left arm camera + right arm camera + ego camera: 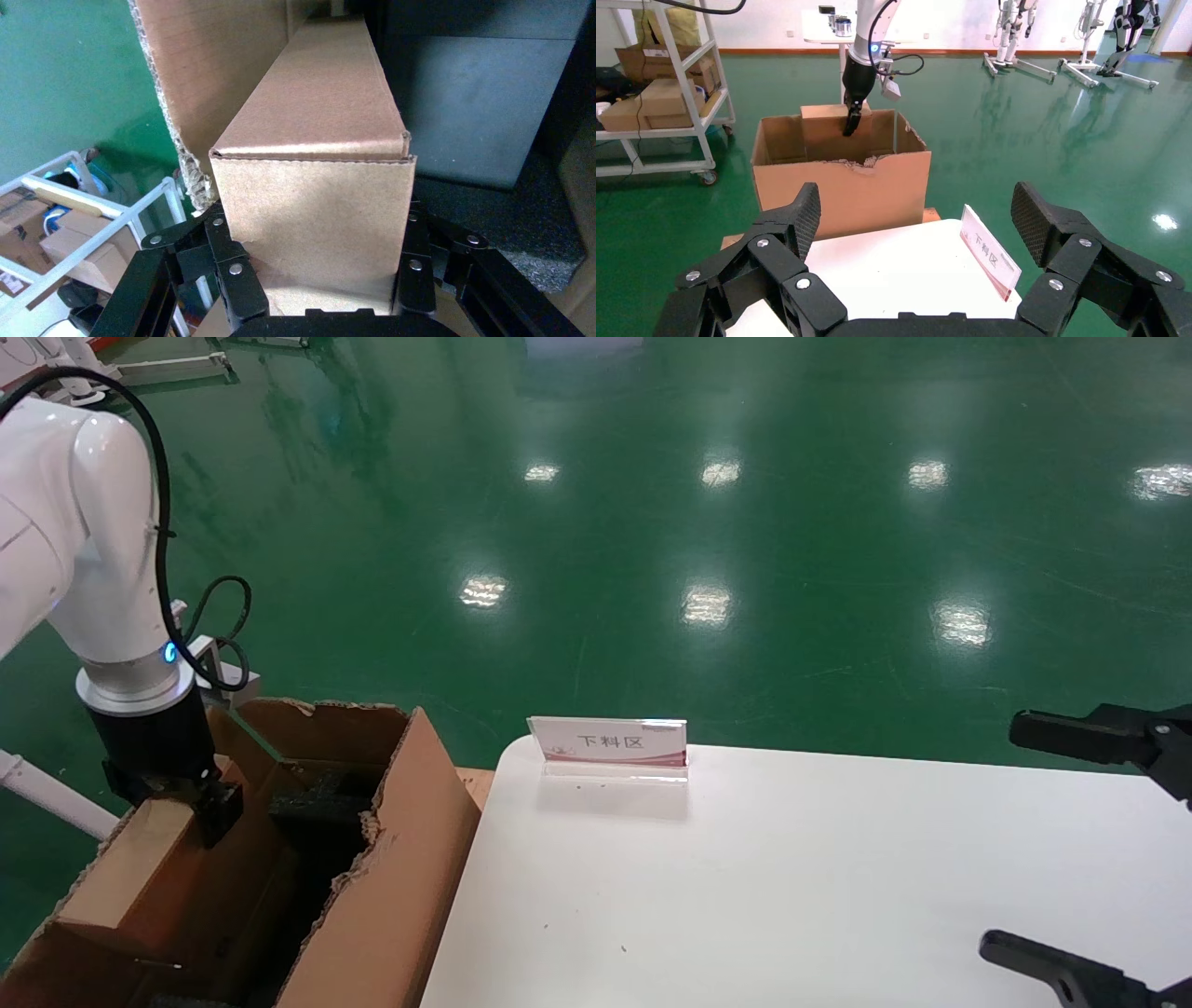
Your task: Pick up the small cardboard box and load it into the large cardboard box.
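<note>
My left gripper (186,798) is shut on the small cardboard box (121,868), a plain brown carton that slants down inside the large cardboard box (400,859). In the left wrist view the black fingers (239,281) clamp both sides of the small cardboard box (316,140), which lies beside a torn wall and black foam (464,105). The right wrist view shows the large cardboard box (842,189) from afar, with the small cardboard box (824,123) sticking above its rim under the left gripper (850,123). My right gripper (1052,848) hovers open and empty over the white table (792,896).
A clear sign stand (610,744) with red print sits at the table's far edge. A wheeled metal shelf cart (659,105) with cartons stands beyond the large box. Green floor surrounds everything. Black foam (317,803) fills part of the large box.
</note>
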